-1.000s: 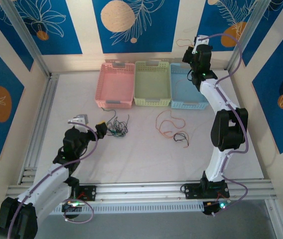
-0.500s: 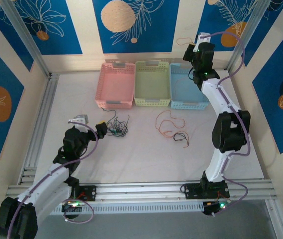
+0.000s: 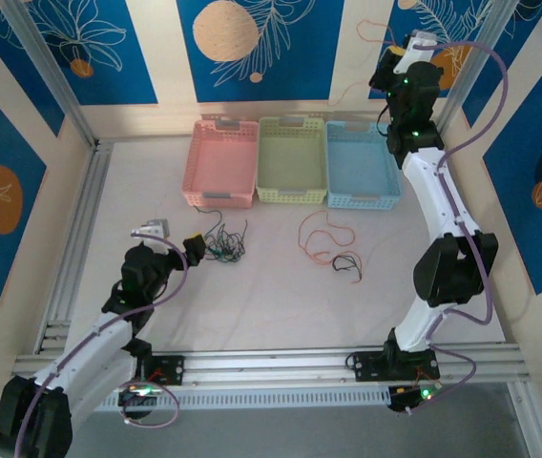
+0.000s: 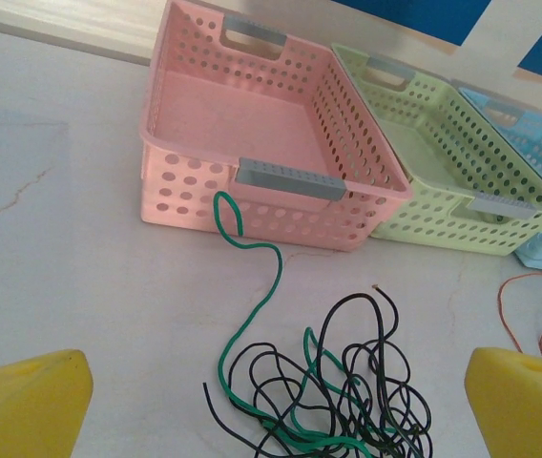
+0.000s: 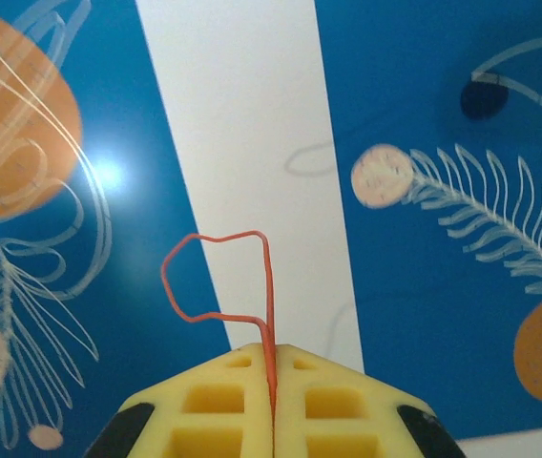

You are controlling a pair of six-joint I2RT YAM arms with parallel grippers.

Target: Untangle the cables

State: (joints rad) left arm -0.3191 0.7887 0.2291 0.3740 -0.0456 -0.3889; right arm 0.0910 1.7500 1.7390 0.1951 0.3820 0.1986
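While the left gripper gapes wide, the right gripper pinches a red cable

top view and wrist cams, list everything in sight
pink basket: one, pink, table's far edge, left of row
green basket: one, green, middle of row
blue basket: one, blue, right of row
tangled cables: one clump, black and dark green, table, left of centre
orange cable: one, orange, loose loops mid-table
black cable: one, black, beside the orange one
red cable: one, red, up before the wall
table: one, white
left gripper: one, yellow fingers, open, low by the clump
right gripper: one, yellow fingers, shut on the red cable, high
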